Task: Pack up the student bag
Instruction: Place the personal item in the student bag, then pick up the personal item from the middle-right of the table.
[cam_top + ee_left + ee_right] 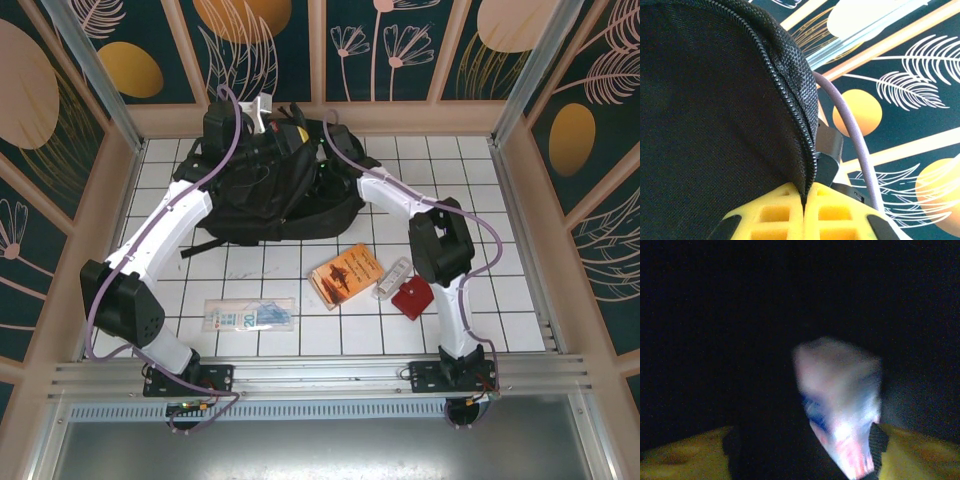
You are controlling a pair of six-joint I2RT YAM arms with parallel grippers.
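Left gripper [804,197] is pinching the zipper rim of the student bag [715,125], table's 12 o'clock; right gripper [802,452] is gaping inside, blurred pale item [840,400] between its jaws.

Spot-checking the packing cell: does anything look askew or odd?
Nothing spilled or damaged. The orange booklet lies skewed on the gridded table, and the student bag slumps lopsided, its zipper edge pinched in the left claw.

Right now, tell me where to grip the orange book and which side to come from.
Grip the orange book by its near-left edge, probably from above. It lies flat and skewed on the table, and a clear case lies close by its right side, so that edge is free.
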